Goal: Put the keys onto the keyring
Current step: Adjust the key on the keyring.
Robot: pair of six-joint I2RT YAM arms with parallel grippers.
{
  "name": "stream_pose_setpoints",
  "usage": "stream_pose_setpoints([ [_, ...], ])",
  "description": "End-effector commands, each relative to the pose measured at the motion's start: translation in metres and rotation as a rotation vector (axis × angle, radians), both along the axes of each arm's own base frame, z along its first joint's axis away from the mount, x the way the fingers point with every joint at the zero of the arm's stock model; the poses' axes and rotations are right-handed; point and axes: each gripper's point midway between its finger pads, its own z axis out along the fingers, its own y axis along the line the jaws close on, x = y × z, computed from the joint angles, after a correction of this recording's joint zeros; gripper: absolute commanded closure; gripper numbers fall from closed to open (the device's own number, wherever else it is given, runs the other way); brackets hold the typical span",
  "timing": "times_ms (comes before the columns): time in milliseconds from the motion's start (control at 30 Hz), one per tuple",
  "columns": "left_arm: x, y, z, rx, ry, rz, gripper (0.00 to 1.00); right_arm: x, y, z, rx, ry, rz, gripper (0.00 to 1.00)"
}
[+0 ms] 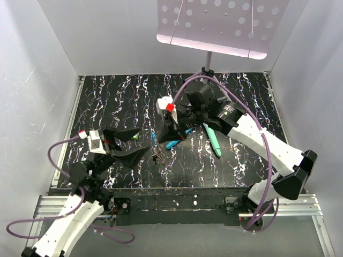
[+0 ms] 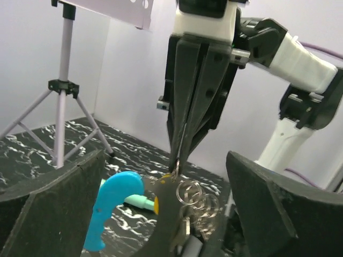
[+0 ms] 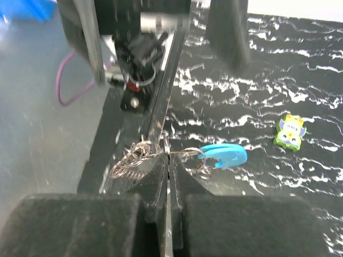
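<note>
My right tool (image 3: 169,155) is matt black plastic. The keyring (image 3: 134,160) is bright, shiny wire metal; its blue section (image 3: 225,155) looks like smooth, glossy plastic. The worktop (image 3: 278,80) is smooth, black with white marbling.

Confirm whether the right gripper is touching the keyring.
Touching. The right wrist view shows the right gripper shut, fingertips pinching the keyring by its wire.

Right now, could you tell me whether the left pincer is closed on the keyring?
No, the left pincer stands wide open, while the shut right pincer pinches the keyring.
</note>
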Motion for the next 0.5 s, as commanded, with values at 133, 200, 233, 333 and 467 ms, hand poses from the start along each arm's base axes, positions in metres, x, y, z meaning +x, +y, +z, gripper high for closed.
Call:
stream_pose_setpoints([
  [133,-0.019,-0.001,-0.036,0.383,0.184,-0.035,0.02,-0.013,-0.053,-0.02,-0.201,-0.279,0.199,0.99],
  [200,-0.023,-0.012,-0.038,0.455,0.161,-0.125,0.02,-0.01,-0.056,-0.025,-0.237,-0.287,0.204,0.99],
  [233,-0.023,-0.017,-0.037,0.478,0.153,-0.16,0.02,-0.009,-0.057,-0.026,-0.247,-0.291,0.205,0.99],
  [333,-0.02,-0.031,-0.029,0.512,0.123,-0.257,0.02,-0.007,-0.058,-0.028,-0.262,-0.293,0.206,0.99],
  [467,-0.013,-0.045,-0.024,0.512,0.106,-0.342,0.16,-0.005,-0.059,-0.029,-0.268,-0.289,0.198,0.99],
])
